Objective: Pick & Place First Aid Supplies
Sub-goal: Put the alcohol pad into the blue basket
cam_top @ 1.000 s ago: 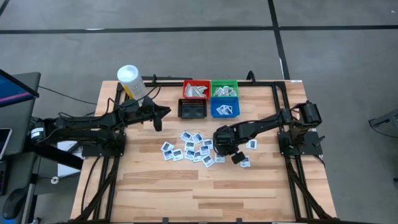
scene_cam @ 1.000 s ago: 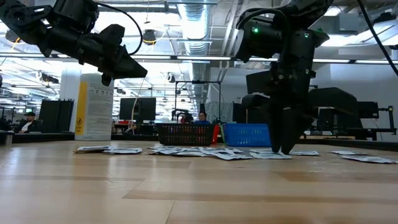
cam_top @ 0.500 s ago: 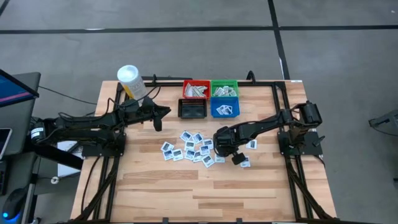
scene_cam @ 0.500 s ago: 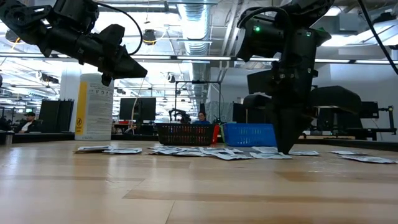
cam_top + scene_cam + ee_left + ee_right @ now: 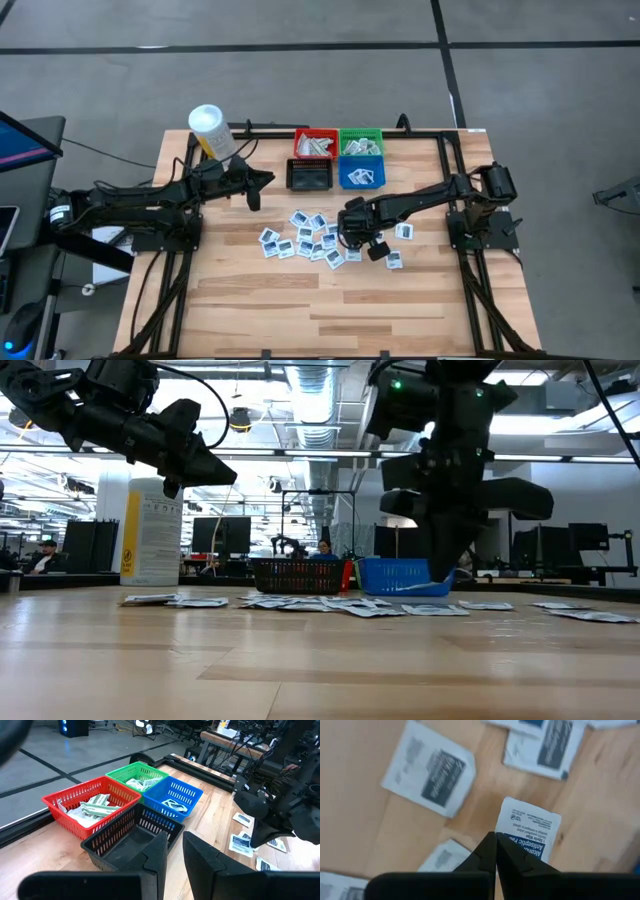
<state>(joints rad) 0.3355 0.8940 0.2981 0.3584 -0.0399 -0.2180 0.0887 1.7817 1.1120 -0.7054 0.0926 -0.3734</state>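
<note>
The first aid supplies are square white packets with dark blue print, strewn over the table's middle (image 5: 308, 238), with two more to the right (image 5: 393, 261). My right gripper (image 5: 352, 230) hovers above the pile's right end, shut on one packet (image 5: 530, 829). It is raised off the wood in the low view (image 5: 440, 565). My left gripper (image 5: 262, 181) waits in the air left of the black bin (image 5: 309, 175). Its fingers (image 5: 161, 854) are a narrow gap apart and hold nothing. My right gripper pinches one square white packet at its printed edge (image 5: 507, 836) between the two fingertips, coming from above and pointing down. The packet is lifted clear of the table and juts out sideways from the tips, above the other packets.
Four small bins stand at the far middle: red (image 5: 315, 144) and green (image 5: 360, 142) holding pale strips, black, and blue (image 5: 362, 175) holding white packets. A white tub with a yellow label (image 5: 208, 129) stands far left. Bare wood (image 5: 330, 300) spans the near half.
My right gripper, which was down at the table among the packets, has risen and shifted a little toward the table's left and far edge. It carries one packet, now lifted clear of the wood. The left arm has kept still.
</note>
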